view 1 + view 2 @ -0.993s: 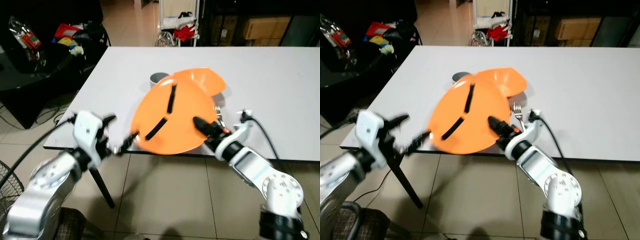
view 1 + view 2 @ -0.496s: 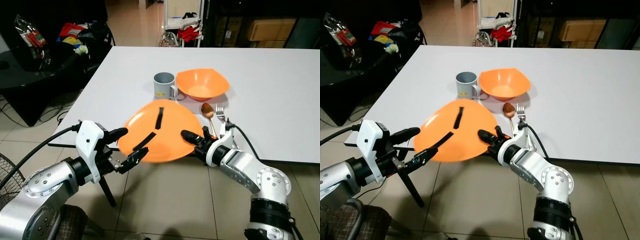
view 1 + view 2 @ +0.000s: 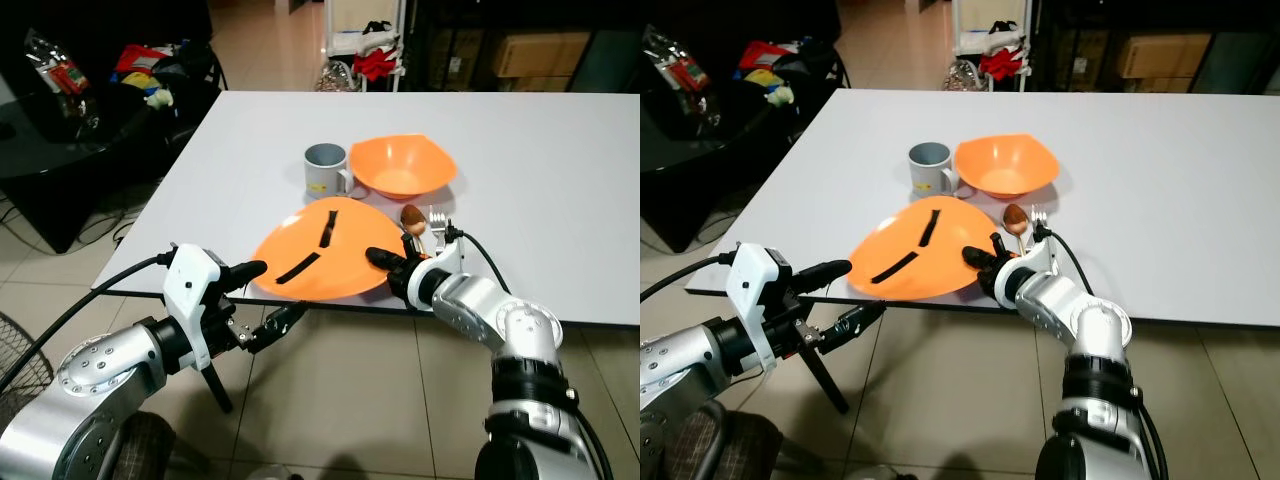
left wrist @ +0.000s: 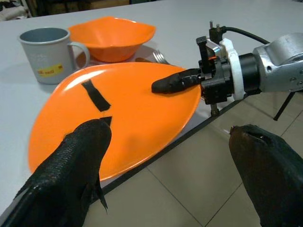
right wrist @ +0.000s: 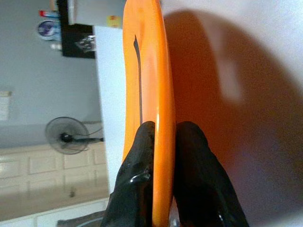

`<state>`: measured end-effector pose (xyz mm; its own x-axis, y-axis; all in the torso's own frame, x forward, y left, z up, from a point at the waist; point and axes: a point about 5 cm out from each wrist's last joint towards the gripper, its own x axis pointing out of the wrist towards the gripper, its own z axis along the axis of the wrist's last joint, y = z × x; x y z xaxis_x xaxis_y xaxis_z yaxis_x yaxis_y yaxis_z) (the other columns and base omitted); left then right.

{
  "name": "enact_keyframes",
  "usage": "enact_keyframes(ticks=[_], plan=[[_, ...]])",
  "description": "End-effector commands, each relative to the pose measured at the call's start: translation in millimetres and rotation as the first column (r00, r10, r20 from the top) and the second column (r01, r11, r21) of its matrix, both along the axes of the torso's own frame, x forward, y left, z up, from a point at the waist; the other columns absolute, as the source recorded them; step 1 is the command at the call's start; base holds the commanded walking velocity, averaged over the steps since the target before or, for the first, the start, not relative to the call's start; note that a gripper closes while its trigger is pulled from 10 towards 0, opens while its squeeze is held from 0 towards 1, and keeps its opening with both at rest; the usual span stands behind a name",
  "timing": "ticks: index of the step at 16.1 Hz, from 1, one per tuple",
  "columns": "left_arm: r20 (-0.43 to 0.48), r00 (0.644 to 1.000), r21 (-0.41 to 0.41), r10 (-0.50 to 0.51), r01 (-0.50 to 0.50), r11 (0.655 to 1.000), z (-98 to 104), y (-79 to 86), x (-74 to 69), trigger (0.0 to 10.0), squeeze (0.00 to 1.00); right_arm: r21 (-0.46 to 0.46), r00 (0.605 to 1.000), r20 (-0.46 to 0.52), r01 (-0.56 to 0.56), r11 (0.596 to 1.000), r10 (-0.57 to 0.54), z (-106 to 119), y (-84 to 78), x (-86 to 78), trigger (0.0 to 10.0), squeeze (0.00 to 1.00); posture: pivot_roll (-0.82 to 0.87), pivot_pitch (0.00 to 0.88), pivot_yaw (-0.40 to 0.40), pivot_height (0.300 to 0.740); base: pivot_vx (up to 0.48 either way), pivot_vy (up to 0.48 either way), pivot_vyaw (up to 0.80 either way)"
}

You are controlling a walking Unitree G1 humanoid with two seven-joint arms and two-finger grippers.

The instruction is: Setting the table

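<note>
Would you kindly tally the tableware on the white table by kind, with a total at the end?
Plates: 1, the orange plate, gripped at its rim by the right claw
Bowls: 1, the orange bowl
Mugs: 1, the grey mug
Spoons: 1, the spoon
Forks: 1, the fork
Total: 5

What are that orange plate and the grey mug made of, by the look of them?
The orange plate looks like plastic or melamine: thin, uniformly coloured, softly glossy, with black tape strips. The grey mug has a matte, even finish; enamel, ceramic or plastic, I cannot tell which.
</note>
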<state>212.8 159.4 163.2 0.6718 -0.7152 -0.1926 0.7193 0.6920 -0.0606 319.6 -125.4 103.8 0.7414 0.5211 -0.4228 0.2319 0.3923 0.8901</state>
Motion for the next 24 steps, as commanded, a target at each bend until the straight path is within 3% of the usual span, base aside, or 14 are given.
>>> enact_keyframes(ticks=[1,9,10,11,12,13,18,24], plan=[[0.009,1.000,0.018,-0.003,0.003,1.000,3.0,-0.3,0.7,10.0,0.00,0.001,1.000,0.024,0.002,1.000,-0.002,5.0,1.6,5.8,10.0,0.00,0.08,0.000,0.065,0.740,0.000,0.000,0.00],[0.014,1.000,0.025,-0.003,0.003,1.000,2.6,-0.2,2.4,10.0,0.00,0.005,0.994,0.073,0.085,0.996,-0.085,-0.9,-3.0,23.0,10.0,0.00,0.09,0.000,0.072,0.740,0.000,0.000,0.00],[0.016,1.000,0.027,-0.001,0.001,1.000,2.5,-0.1,2.7,10.0,0.00,0.008,0.992,0.090,0.089,0.996,-0.089,-1.0,-2.2,25.6,10.0,0.47,0.09,0.000,0.072,0.740,0.000,0.000,0.00],[0.016,1.000,0.027,0.000,0.000,1.000,2.5,0.0,2.7,10.0,0.00,0.009,0.991,0.096,0.091,0.996,-0.091,-0.8,-2.0,26.5,10.0,0.47,0.09,0.000,0.072,0.740,0.000,0.000,0.00],[0.018,1.000,0.033,0.002,-0.003,0.999,1.9,0.2,2.9,10.0,0.00,-0.002,0.988,0.118,0.095,0.995,-0.095,-0.1,-1.6,29.4,10.0,0.86,0.09,0.000,0.070,0.740,0.000,0.000,0.00],[0.020,1.000,0.044,0.007,-0.008,0.999,1.1,0.8,3.3,10.0,0.00,-0.009,0.982,0.161,0.102,0.995,-0.099,3.1,-1.4,32.7,10.0,0.98,0.09,0.000,0.068,0.740,0.000,0.000,0.00],[0.024,1.000,0.047,0.013,-0.014,0.999,0.6,0.8,4.4,10.0,0.00,-0.050,0.977,0.211,0.050,0.997,-0.038,2.1,4.6,31.7,10.0,1.00,0.09,0.000,0.068,0.740,0.000,0.000,0.00],[0.026,1.000,0.053,0.016,-0.017,0.998,0.6,1.0,4.8,10.0,0.00,-0.072,0.984,0.180,0.006,0.997,0.008,0.1,4.7,20.2,10.0,1.00,0.09,0.000,0.065,0.740,0.000,0.000,0.00]])
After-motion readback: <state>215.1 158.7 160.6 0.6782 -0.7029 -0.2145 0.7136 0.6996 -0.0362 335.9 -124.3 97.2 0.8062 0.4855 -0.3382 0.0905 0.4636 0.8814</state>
